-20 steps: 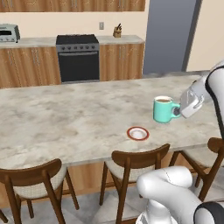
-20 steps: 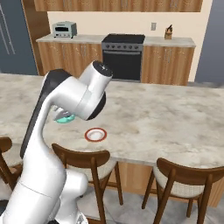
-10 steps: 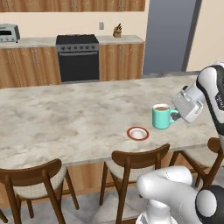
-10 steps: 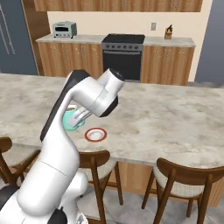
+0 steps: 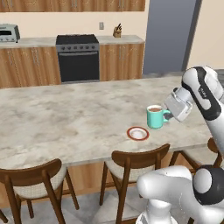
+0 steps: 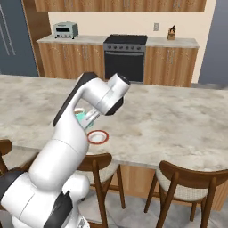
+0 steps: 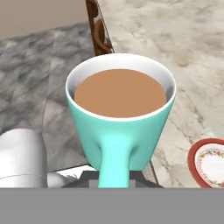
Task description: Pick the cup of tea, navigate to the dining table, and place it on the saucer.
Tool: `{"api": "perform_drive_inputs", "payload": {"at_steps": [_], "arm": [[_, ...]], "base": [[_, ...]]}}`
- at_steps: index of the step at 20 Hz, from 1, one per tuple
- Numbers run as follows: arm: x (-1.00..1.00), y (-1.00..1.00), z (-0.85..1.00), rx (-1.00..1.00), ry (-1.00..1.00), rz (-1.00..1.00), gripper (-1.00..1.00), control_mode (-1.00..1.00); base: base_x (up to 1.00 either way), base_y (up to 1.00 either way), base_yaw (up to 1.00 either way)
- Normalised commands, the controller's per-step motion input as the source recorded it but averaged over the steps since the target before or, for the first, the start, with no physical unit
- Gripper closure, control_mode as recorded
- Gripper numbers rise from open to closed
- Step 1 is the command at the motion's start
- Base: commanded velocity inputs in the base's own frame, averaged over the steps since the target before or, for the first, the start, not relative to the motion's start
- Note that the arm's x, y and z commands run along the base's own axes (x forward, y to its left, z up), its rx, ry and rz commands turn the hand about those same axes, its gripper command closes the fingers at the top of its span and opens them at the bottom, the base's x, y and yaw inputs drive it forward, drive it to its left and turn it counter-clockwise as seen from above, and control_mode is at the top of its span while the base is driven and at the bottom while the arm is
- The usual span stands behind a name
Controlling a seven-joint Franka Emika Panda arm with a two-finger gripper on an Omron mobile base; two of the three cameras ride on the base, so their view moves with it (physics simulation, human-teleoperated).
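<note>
The gripper (image 5: 168, 114) grasps the cup of tea (image 5: 154, 117) by its handle, apparently keeping it level; the saucer (image 5: 138, 133) lies at four o'clock in the hand view.

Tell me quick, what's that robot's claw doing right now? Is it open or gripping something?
Gripper: shut on the cup of tea by its handle, held above the dining table, beside the saucer, not on it yet.
</note>
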Motion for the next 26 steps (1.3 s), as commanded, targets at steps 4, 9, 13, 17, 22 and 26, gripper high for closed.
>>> {"api": "perform_drive_inputs", "payload": {"at_steps": [4, 9, 13, 17, 22, 26], "arm": [[0.21, -0.02, -0.56, 0.0, 0.0, 0.0, 1.0, -1.0], [0.31, -0.01, -0.45, 0.0, -0.01, 0.0, 1.0, -1.0], [0.5, -0.04, -0.23, 0.0, -0.03, 0.0, 1.0, -1.0], [0.38, -0.09, -0.33, 0.0, -0.05, 0.0, 1.0, -1.0], [0.34, -0.01, -0.39, 0.0, -0.08, 0.0, 1.0, -1.0], [0.35, 0.0, -0.26, 0.0, -0.06, 0.0, 1.0, -1.0]], "base": [[0.0, 0.0, 0.0], [0.0, 0.0, 0.0], [0.0, 0.0, 0.0], [0.0, 0.0, 0.0], [0.0, 0.0, 0.0], [0.0, 0.0, 0.0]]}}
